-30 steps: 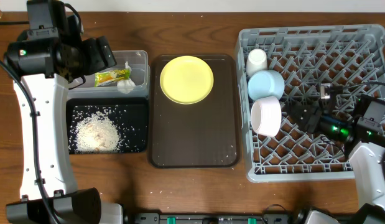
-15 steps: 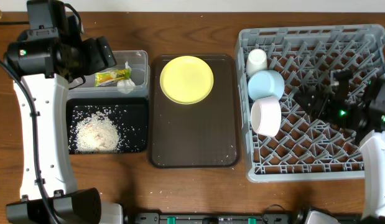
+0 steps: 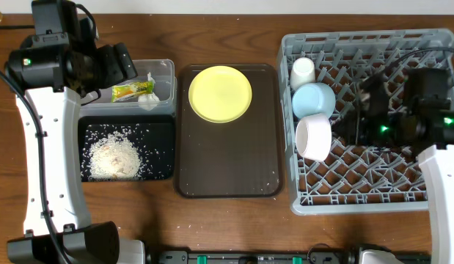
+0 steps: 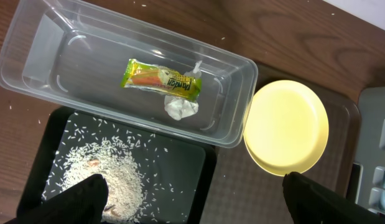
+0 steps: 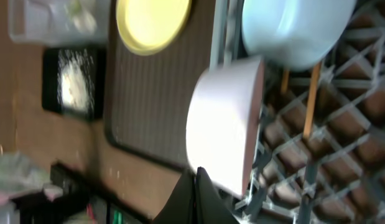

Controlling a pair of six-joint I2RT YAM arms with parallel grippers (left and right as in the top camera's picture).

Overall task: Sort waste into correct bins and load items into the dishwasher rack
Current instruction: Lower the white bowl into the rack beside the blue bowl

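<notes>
A green-and-yellow snack wrapper (image 4: 161,81) and a crumpled white tissue (image 4: 181,107) lie touching in the clear rectangular plastic tub (image 4: 30,56); the shallow black rectangular tray (image 4: 198,180) beside it holds a heap of white rice-like scraps (image 3: 113,158). A round yellow plate (image 3: 220,93) lies flat between the tub and the grey pegged plastic rack (image 3: 432,44). Along the rack's left edge sit a small white cup (image 3: 303,72), a light blue bowl (image 3: 313,100) and a white-pinkish bowl (image 3: 313,137) on its side, with thin wooden chopsticks (image 5: 311,102) among the pegs beside them.

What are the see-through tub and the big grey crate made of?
The tub looks like clear glossy plastic: the table shows through its walls. The crate seems matte grey moulded plastic, judging by its uniform lattice and pegs.
</notes>
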